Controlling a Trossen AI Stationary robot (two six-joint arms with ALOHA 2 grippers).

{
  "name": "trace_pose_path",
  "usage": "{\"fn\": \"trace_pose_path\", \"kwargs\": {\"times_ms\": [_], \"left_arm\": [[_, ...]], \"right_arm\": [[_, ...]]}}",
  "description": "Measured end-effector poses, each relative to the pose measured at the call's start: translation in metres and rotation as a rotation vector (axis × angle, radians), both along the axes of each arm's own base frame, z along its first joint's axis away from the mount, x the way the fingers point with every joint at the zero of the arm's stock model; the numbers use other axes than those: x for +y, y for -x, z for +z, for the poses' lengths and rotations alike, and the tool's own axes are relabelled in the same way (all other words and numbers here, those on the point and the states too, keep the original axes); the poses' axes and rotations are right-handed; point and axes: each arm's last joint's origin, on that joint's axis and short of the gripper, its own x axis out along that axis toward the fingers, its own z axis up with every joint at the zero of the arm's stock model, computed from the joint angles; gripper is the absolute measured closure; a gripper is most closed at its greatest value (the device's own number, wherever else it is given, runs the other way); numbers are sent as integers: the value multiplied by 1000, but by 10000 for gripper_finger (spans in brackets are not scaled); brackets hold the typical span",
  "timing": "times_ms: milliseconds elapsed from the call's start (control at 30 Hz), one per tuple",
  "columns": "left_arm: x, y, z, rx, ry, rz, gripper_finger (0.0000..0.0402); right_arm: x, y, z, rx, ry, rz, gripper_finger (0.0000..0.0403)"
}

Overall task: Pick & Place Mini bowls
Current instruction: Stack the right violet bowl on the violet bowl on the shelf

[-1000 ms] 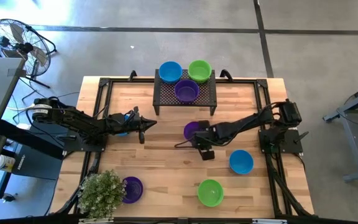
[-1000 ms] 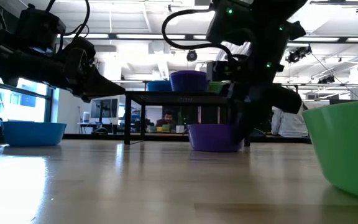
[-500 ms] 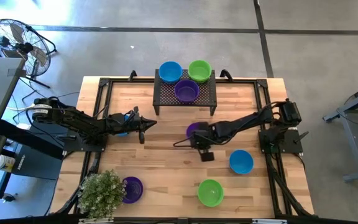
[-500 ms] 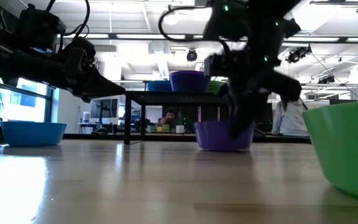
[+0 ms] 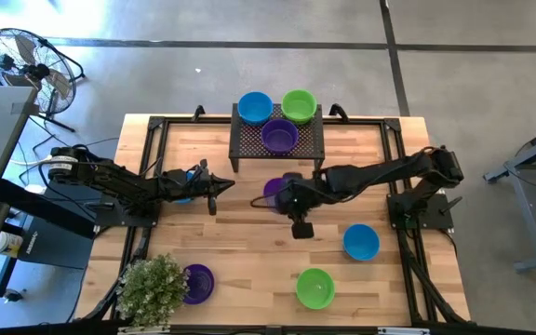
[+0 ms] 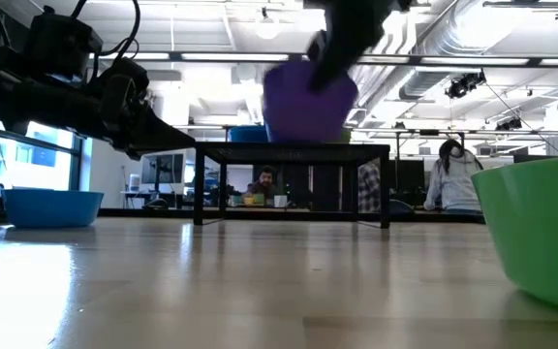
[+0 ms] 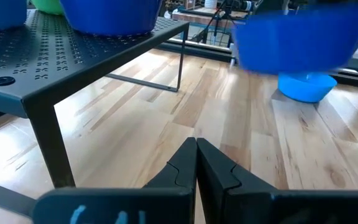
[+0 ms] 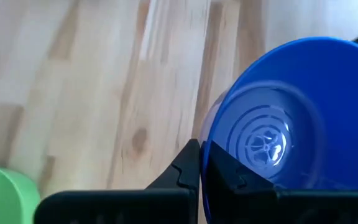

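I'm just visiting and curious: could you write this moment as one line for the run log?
right gripper: shut on purple bowl, lifted off the table | left gripper: shut, empty, waiting | rack: holds three bowls

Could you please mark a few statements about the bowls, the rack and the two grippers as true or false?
1. The right gripper holds a purple bowl lifted clear of the table. True.
2. The black rack carries four bowls. False: it carries three, one blue, one green and one purple.
3. The left gripper is shut and holds nothing. True.
4. The green bowl near the table's front edge sits inside a blue bowl. False: they stand apart on the wood.
5. A purple bowl sits beside the potted plant. True.
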Motion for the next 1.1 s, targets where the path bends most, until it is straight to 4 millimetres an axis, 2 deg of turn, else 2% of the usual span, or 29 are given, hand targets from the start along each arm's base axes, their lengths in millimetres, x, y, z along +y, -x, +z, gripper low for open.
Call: {"fn": "trace_pose_path", "kwargs": {"times_ms": [167, 300, 433, 533, 733, 900, 1100], "left_arm": [[0, 0, 1, -7, -1, -2, 402], [0, 0, 1, -11, -1, -2, 402], [0, 0, 1, -11, -1, -2, 402], [0, 0, 1, -11, -1, -2, 402], [0, 0, 1, -11, -1, -2, 402], [0, 0, 1, -9, 0, -2, 402], [0, 0, 1, -8, 0, -2, 402]], "right_arm": [[-15, -5, 50, -81, 48, -89, 401], [-43, -9, 79, -72, 130, -229, 401], [-77, -18, 97, -40, 149, -295, 401], [-103, -25, 99, 15, 150, -302, 400], [-142, -38, 84, 143, 132, -299, 401], [-160, -43, 70, 190, 132, -300, 400], [-171, -43, 66, 170, 109, -314, 399]]}}
